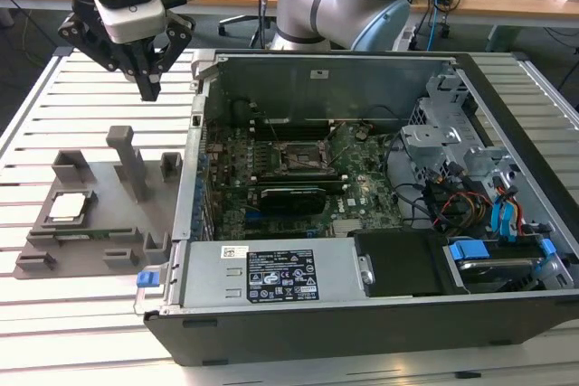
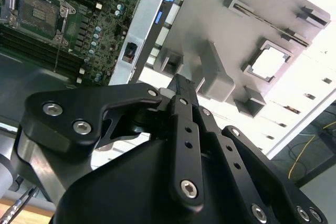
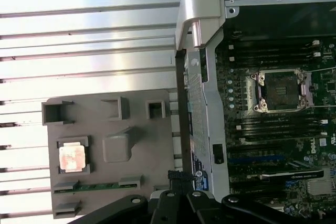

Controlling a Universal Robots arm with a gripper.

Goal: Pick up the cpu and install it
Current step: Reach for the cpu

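Silvery and flat with a thin tan rim, the cpu [image 1: 72, 207] lies in a square pocket of the matte grey plastic tray [image 1: 98, 185] on the slatted metal surface [image 1: 81, 106]. The black hand [image 1: 150, 89] hangs above the tray, fingers closed on nothing. A clean pick, I'd judge, needs them spread square to the chip's thin edges.

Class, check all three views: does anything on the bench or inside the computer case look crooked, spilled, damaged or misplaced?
Nothing stands out. The cpu lies flat in its recess of the grey tray, the socket in the case is empty, and the gripper hangs above the tray, holding nothing.
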